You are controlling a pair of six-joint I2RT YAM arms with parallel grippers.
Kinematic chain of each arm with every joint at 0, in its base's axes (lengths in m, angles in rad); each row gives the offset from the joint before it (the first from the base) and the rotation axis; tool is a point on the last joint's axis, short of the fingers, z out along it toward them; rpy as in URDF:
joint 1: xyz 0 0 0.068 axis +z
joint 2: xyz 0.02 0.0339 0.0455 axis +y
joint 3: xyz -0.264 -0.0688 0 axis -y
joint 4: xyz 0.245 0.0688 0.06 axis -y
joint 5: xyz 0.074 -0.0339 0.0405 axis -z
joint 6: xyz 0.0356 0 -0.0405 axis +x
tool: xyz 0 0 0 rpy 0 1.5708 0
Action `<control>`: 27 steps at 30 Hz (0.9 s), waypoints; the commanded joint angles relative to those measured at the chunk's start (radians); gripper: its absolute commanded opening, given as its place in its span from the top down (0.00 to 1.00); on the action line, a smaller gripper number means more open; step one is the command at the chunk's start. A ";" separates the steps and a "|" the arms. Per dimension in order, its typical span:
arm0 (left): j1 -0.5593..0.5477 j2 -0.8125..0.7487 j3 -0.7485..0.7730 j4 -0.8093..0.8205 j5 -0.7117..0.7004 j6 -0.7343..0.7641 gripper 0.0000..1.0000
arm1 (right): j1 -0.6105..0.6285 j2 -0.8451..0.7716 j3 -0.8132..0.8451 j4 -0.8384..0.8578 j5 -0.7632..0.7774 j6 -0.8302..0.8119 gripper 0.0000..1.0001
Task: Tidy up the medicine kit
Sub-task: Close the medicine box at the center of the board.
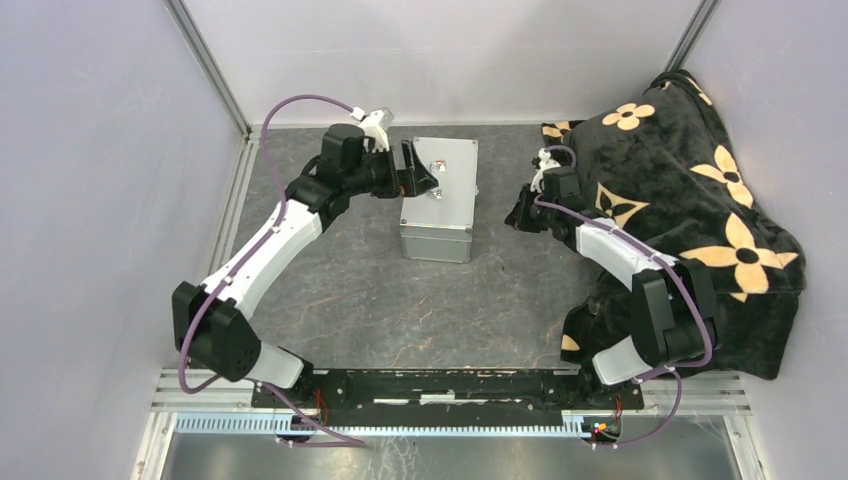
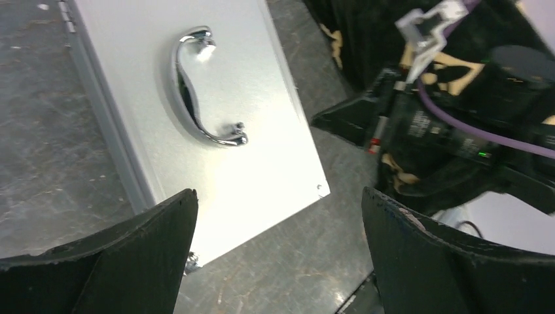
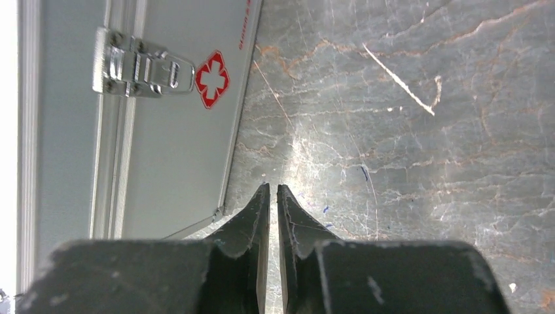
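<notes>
top external, one closed medicine kit [image 1: 445, 210]

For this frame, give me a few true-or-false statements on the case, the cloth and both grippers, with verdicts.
1. The medicine kit has its lid closed. True.
2. The left gripper is shut on the chrome handle. False: it is open above the lid and grips nothing.
3. The right gripper is shut and holds nothing. True.
4. The black flowered cloth lies on the left of the table. False: it is on the right.
5. The kit stands on the cloth. False: it stands on the bare table.
</notes>
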 commanded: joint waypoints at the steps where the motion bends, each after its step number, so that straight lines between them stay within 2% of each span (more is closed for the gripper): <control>1: -0.013 0.049 0.073 -0.082 -0.130 0.102 0.00 | -0.034 -0.020 -0.014 0.115 -0.105 0.004 0.86; 3: -0.013 0.063 0.077 -0.082 -0.155 0.104 0.00 | -0.035 0.009 -0.009 0.117 -0.174 0.007 0.87; 7: -0.014 0.084 0.091 -0.093 -0.175 0.115 0.01 | -0.028 0.042 -0.072 0.261 -0.265 0.099 0.89; 16: -0.019 0.164 0.165 -0.172 -0.307 0.195 0.00 | 0.056 0.060 -0.093 0.334 -0.250 0.163 0.89; 23: -0.019 0.273 0.224 -0.172 -0.326 0.232 0.00 | 0.141 0.077 -0.082 0.390 -0.273 0.192 0.88; 27: -0.019 0.310 0.246 -0.173 -0.328 0.249 0.00 | 0.140 0.028 -0.138 0.433 -0.282 0.163 0.87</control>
